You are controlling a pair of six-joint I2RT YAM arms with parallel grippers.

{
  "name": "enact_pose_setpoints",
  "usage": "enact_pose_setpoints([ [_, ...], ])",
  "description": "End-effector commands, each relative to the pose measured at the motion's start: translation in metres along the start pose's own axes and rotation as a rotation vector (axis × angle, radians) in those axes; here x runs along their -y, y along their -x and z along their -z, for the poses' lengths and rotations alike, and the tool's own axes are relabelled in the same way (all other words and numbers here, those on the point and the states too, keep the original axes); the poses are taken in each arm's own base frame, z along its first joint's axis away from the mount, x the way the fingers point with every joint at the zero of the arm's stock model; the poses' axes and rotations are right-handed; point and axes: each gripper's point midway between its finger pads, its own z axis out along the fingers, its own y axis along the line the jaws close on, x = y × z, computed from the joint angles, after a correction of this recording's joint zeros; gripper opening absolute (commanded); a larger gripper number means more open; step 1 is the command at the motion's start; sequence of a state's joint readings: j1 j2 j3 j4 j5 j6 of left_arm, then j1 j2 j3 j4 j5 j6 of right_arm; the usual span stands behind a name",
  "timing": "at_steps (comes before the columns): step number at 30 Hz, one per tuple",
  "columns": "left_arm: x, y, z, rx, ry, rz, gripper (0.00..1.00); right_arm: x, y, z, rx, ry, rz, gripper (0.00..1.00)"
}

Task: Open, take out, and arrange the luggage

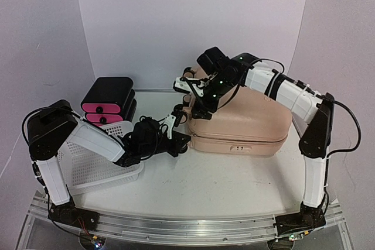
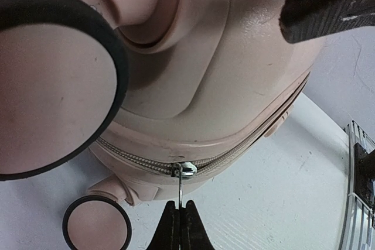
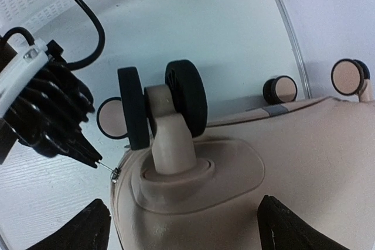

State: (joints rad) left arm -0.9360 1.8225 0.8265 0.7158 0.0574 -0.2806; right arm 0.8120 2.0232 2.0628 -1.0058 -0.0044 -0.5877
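The peach-pink luggage (image 1: 246,121) lies flat on the table, partly unzipped, with its black spinner wheels (image 3: 187,98) at the left end. My left gripper (image 2: 180,206) is shut on the thin metal zipper pull (image 2: 181,188), which hangs from the slider (image 2: 187,170) at the case's near-left corner. In the top view that gripper (image 1: 183,137) sits low against the same corner. My right gripper (image 3: 184,226) hovers open over the shell beside a wheel mount, one finger on either side and nothing held between them; it shows in the top view (image 1: 196,95) above the left end.
A white mesh basket (image 1: 99,162) lies under the left arm at the left. A black-and-pink drawer box (image 1: 108,102) stands behind it. White walls close in the back and sides. A metal rail (image 1: 176,226) runs along the near edge.
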Motion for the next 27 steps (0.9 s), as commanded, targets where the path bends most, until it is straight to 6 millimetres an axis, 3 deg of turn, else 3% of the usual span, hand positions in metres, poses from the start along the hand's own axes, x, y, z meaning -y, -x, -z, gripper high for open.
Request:
enact_pose_setpoints([
  [1, 0.013, 0.052, 0.01, 0.172, -0.03, -0.022, 0.0, -0.018, 0.014, -0.015, 0.076, 0.141, 0.095, 0.87],
  [7, 0.012, 0.05, 0.008, 0.171, -0.032, -0.022, 0.0, -0.032, 0.025, -0.031, 0.13, 0.235, 0.127, 0.79],
  [10, 0.011, 0.05, 0.009, 0.173, -0.027, -0.025, 0.0, -0.032, 0.024, -0.038, 0.127, 0.242, 0.142, 0.71],
  [16, 0.008, 0.049, 0.015, 0.176, -0.005, -0.051, 0.0, -0.03, 0.005, -0.045, 0.09, 0.28, 0.135, 0.47],
  [23, -0.001, 0.053, 0.02, 0.185, 0.022, -0.111, 0.0, -0.046, -0.024, -0.041, -0.009, 0.382, 0.172, 0.32],
  [27, -0.021, 0.058, 0.02, 0.194, 0.062, -0.104, 0.0, -0.054, -0.033, -0.042, -0.038, 0.421, 0.158, 0.29],
])
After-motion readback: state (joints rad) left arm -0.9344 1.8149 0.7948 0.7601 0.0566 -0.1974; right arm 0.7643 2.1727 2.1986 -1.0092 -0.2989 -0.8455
